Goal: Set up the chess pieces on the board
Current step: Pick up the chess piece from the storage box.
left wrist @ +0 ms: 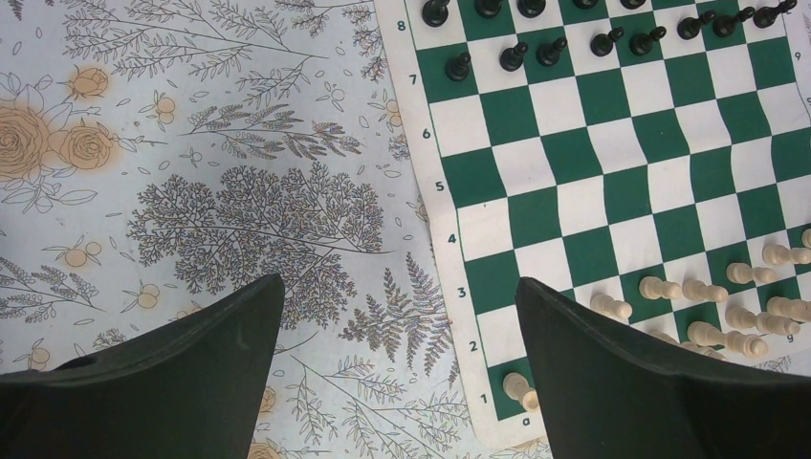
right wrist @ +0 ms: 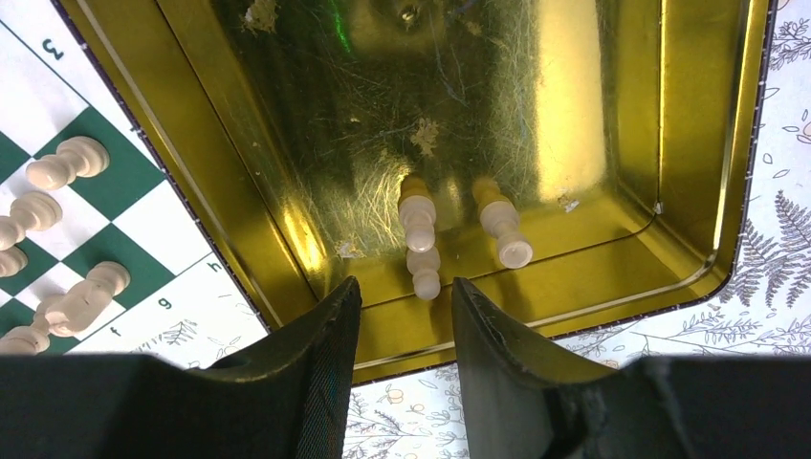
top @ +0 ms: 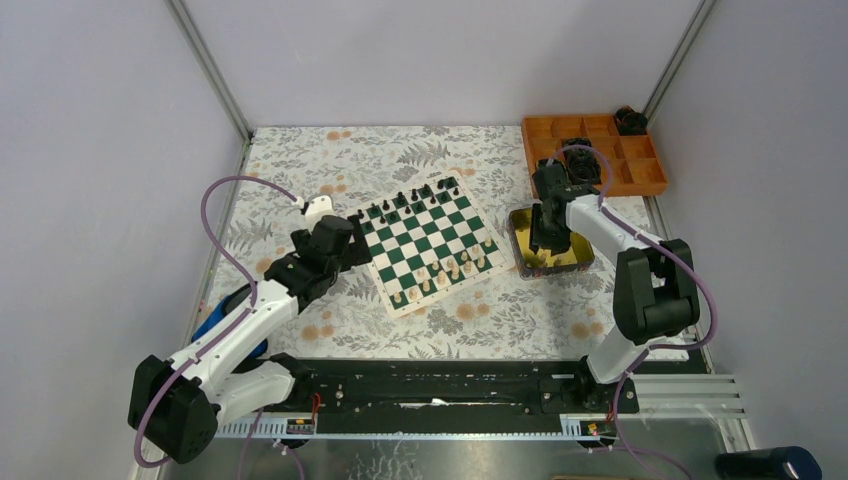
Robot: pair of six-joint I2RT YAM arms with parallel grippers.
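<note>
The right hand (right wrist: 406, 285) hangs over the tin (right wrist: 669, 143), fingers a modest way apart with nothing between them; the step looks like fetching a cream piece out. Three are in there by the near wall: two close together in line, straight ahead of the gap between the fingers, and a third just beside them. Whether they lie flat or lean I cannot tell.

I would take one of the pair in line first, since it is lined up. Come down with a finger either side of its stem, and see that the outer finger slips between the pair and the third rather than landing on the third piece. The tin floor looks slick, so a nudge could send any skidding; close slowly and squarely. The wall is near, so lift straight up past the rim before swinging across.

The board (top: 425, 238) sits just beside the tin on the worktop (top: 300, 160), black pieces (top: 400, 205) along its far rows, cream pieces (top: 455, 268) along its near rows. The lifted piece belongs among the cream ones and should go down upright without knocking neighbours.

The left hand (left wrist: 400, 280) hovers wide and empty by the board's left edge, out of the way
</note>
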